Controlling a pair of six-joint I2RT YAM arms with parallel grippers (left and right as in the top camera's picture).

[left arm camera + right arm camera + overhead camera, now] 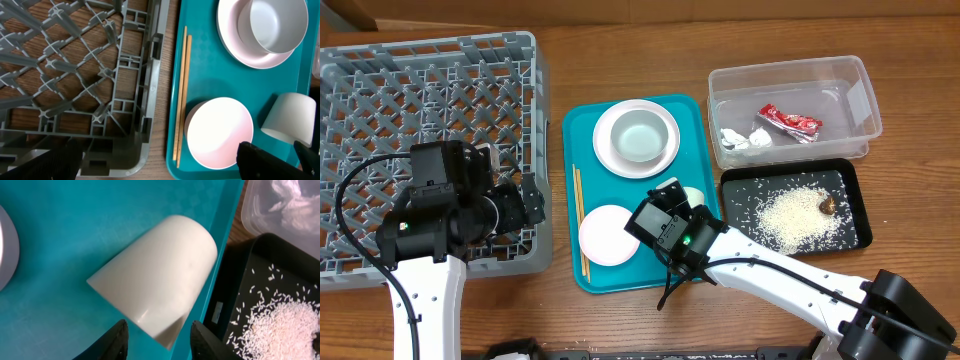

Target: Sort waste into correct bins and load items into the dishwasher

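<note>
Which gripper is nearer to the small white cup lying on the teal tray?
Right. The right gripper straddles the cup's lower end, a finger on either side. The left gripper hangs over the dish rack's right edge, across the tray.

Rack (148,100) fills left, table (161,130) showing beside it. Tray (207,75) just right of rack. Chopsticks (181,95) lie along tray's left edge, running near to far. Pink bowl (220,132) near side, just beside chopsticks; cup (290,119) on its side right of it. Plate (231,42) far right, grey bowl (277,22) on it. Left gripper (157,165) spread wide, empty, both fingers over rack's right side
</note>
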